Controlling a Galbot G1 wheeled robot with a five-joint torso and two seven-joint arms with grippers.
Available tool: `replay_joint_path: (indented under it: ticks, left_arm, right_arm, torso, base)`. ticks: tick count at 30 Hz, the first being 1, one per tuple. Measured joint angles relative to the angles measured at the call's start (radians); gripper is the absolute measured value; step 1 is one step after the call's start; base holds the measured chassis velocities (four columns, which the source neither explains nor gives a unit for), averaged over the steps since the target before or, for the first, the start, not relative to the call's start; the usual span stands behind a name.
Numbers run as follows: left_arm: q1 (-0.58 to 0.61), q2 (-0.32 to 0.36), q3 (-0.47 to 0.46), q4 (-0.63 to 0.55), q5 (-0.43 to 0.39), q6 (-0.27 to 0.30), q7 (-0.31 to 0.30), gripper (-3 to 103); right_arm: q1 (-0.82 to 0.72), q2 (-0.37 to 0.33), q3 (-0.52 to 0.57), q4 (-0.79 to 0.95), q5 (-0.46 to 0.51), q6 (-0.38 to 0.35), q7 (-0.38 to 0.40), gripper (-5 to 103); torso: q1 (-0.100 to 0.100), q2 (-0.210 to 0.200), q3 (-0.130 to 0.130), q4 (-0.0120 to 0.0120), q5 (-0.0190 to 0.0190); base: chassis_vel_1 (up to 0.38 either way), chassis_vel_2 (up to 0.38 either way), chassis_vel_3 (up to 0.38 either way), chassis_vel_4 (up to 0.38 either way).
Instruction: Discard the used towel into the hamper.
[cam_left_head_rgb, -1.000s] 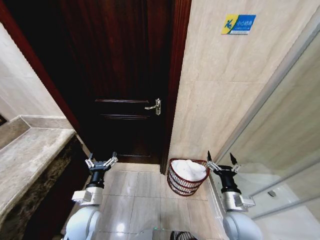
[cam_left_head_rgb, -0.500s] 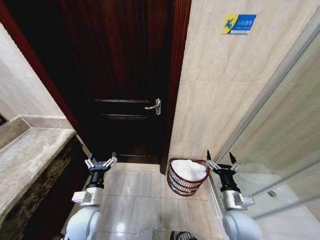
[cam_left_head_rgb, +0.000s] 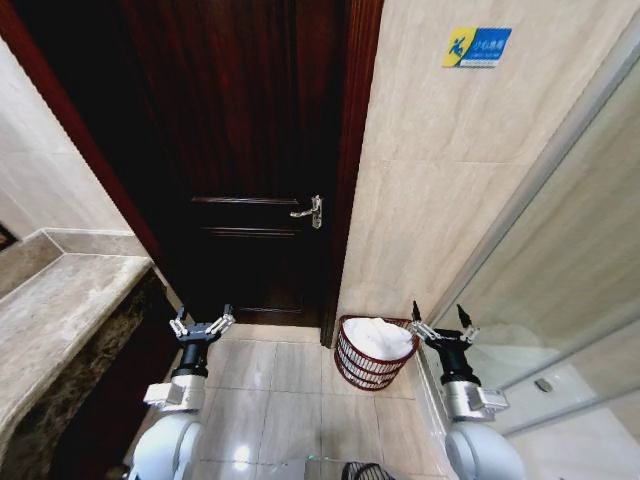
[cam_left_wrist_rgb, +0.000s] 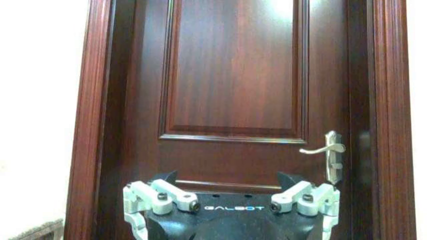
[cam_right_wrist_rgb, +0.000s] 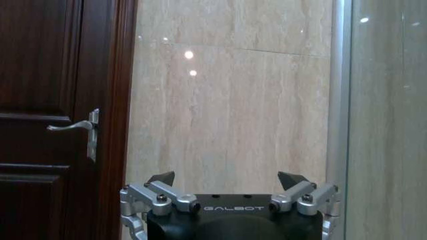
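Towel is in the hamper: white bundle heaped above the rim, nothing hanging over the ribs that I can see. Hamper sits on the floor tiles, tucked in the corner where the dark door frame meets the marble wall. Looks like the drop is done, judging by how it lies.

Right pincer: wide, empty, raised just beside the hamper's right rim, tips pointing up and ahead at the wall. Its wrist cam confirms it: both fingertips splayed well apart with bare wall between them. Probably held like that because it just has nothing left to carry; it sits above the rim, apart from the wire.

Left pincer: also wide, empty, up in front of the door, well apart from the hamper. Wrist cam shows the door panel and lever handle past it. Idle, mirrored with the right arm; reads as a neutral carry pose, both arms tucked close to the body in a tight bathroom.

Stone tabletop runs along the robot's left, glass partition on its right. Narrow gap, so keeping the arms high and close makes sense.

Only risk I'd flag: towel piled high, could slump over the rim if bumped.
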Motion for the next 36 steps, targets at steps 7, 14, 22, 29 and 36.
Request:
replay_joint_path:
  ticks: [7,14,22,29,36]
  left_arm:
    - [0.0,0.006,-0.005,0.0,-0.009,0.0,0.0,100]
    - [0.001,0.007,-0.005,-0.001,-0.011,-0.001,0.0,100]
    - [0.009,0.007,-0.005,-0.002,-0.011,-0.006,0.003,100]
    - [0.018,0.006,-0.006,-0.005,-0.011,-0.014,0.003,100]
    - [0.024,0.0,-0.005,-0.006,-0.011,-0.015,0.003,100]
  right_arm:
    - [-0.004,0.003,-0.001,0.0,-0.004,0.001,-0.003,100]
    - [-0.009,0.003,-0.001,0.0,-0.006,0.002,-0.004,100]
    - [-0.013,0.001,-0.003,0.004,-0.007,0.003,-0.007,100]
    - [-0.022,0.005,-0.009,0.004,-0.011,0.011,-0.007,100]
    - [-0.031,0.003,-0.008,-0.001,-0.012,0.02,-0.007,100]
  torso:
    - [-0.001,-0.001,-0.001,0.0,0.0001]
    - [-0.001,-0.002,-0.001,0.0,0.0]
    - [-0.001,-0.002,-0.001,0.0,0.0]
    - [-0.001,-0.003,-0.002,0.0,0.0]
    - [-0.001,-0.003,-0.002,0.0,0.0]
  base:
    - [0.0,0.0,0.0,0.0]
    - [0.0,0.0,0.0,0.0]
    - [0.0,0.0,0.0,0.0]
    - [0.0,0.0,0.0,0.0]
    - [0.0,0.0,0.0,0.0]
